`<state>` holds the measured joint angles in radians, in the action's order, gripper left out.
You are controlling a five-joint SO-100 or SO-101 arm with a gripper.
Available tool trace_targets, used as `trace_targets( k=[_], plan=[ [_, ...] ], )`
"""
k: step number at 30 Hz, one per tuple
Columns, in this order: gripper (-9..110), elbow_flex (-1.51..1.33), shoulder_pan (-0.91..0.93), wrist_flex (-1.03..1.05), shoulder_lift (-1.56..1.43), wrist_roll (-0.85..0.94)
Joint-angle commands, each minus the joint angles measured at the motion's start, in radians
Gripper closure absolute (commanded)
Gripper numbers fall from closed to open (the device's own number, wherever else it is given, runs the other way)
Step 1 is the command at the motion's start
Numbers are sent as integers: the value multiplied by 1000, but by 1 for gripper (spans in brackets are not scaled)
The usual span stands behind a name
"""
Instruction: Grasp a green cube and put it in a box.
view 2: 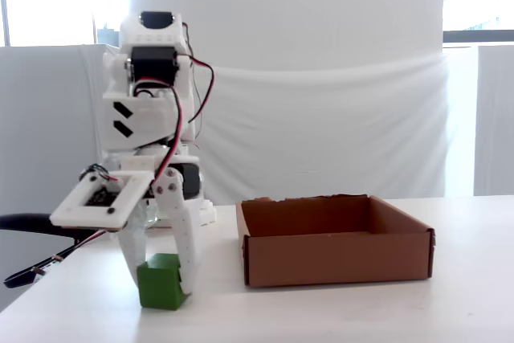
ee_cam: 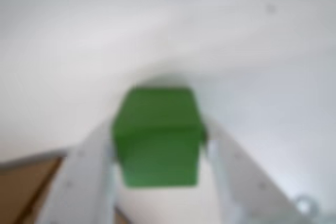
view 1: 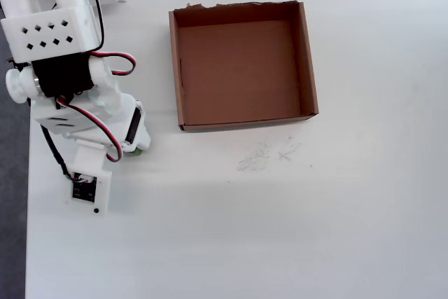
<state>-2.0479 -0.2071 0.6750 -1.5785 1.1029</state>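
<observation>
The green cube [view 2: 163, 282] is clamped between the fingers of the gripper [view 2: 161, 285] low at the table [view 2: 337, 315], left of the box [view 2: 337, 259] in the fixed view, so the grasp looks made while lifting, carrying and release are judged outstanding.

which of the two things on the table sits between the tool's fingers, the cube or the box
The small bright-green cube. It sits on the white table between the fingers of the tool. The shallow brown cardboard box stands apart to the right in the fixed view, empty.
</observation>
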Motion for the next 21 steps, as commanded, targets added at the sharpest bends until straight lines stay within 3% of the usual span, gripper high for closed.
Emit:
trace_targets(
  k=[1, 21],
  plan=[
    [85, 54, -14, 9, -3, 8],
    [87, 135, -43, 106, -41, 8]
  ],
)
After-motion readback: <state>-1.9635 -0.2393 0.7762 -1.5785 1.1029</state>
